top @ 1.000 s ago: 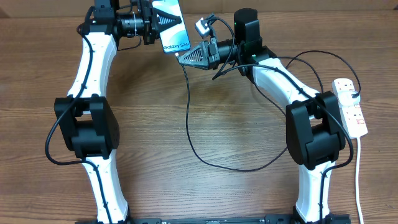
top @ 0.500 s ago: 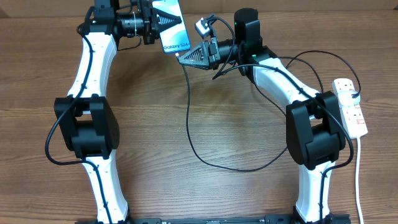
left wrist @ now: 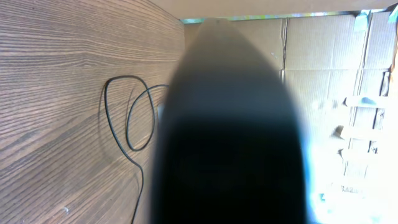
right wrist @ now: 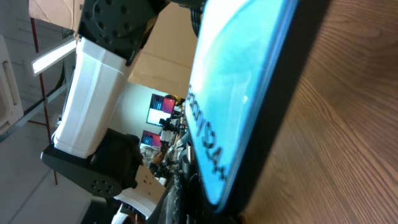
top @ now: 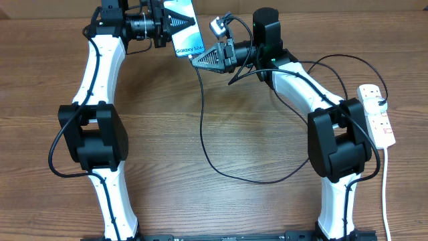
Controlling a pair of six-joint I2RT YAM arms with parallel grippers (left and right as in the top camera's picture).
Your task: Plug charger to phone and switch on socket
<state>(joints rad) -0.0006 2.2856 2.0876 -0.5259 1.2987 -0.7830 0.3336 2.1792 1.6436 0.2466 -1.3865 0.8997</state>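
A brown wood-grain counter (top: 214, 100) carries the charger (top: 202, 130), its thin black cable in a wide loop near the middle, and the white socket (top: 376, 115) at the right edge, its white cord (top: 385, 194) trailing frontward

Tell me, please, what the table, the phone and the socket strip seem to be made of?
Table: wood or wood-look laminate, matte; grain lines run across it. Phone: glossy, glass-like face with a dark frame, material unclear; it shows sheen in the right wrist view. Socket strip: smooth white, probably moulded plastic.

A robotics lab: cardboard panels (left wrist: 323, 56) behind a wood-grain table (top: 200, 201).
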